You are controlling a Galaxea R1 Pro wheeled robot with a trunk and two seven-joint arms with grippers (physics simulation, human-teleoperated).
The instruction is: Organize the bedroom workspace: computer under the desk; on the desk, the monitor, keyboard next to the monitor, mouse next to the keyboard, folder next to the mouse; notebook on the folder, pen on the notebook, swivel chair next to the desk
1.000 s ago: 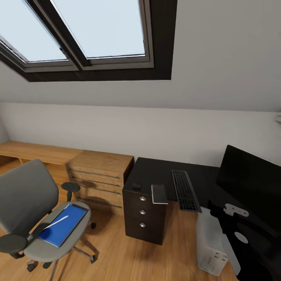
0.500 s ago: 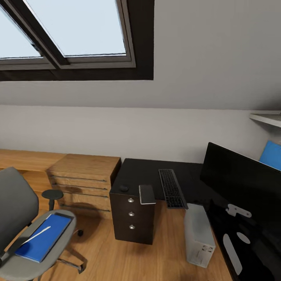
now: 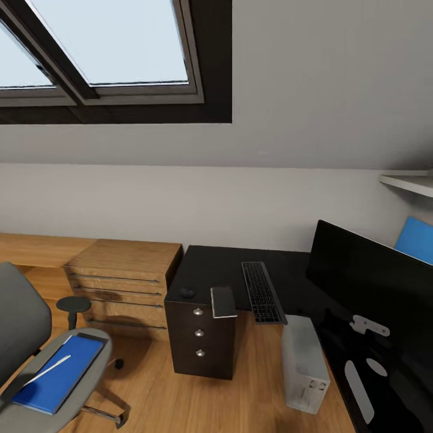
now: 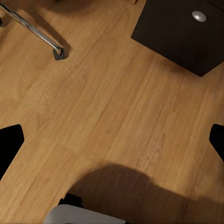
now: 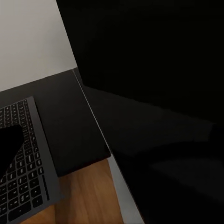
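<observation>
The black desk (image 3: 222,267) carries the keyboard (image 3: 262,293), the dark round mouse (image 3: 187,293) and the grey notebook (image 3: 224,302), which lies on the corner above the drawers. The wide monitor (image 3: 367,282) rises at the right. The grey computer (image 3: 305,364) stands on the floor by the desk. The swivel chair (image 3: 24,337) at the lower left holds the blue folder (image 3: 57,376) with the pen (image 3: 48,371) on it. My left gripper (image 4: 112,144) hangs open above the wooden floor. My right gripper (image 5: 112,144) is near the keyboard (image 5: 21,168) and monitor (image 5: 154,60), one finger (image 5: 11,140) at the frame's edge.
Low wooden shelving with drawers (image 3: 123,276) stands left of the desk under a sloped ceiling with a skylight (image 3: 108,42). A wall shelf (image 3: 409,180) and a blue panel (image 3: 415,239) are at the far right. A chair caster (image 4: 58,53) rests on the floor near the drawer unit (image 4: 186,32).
The whole head view has shifted left, so the camera turned a little to the right. The chair now sits nearer the frame's left edge. Nothing on the desk has moved.
</observation>
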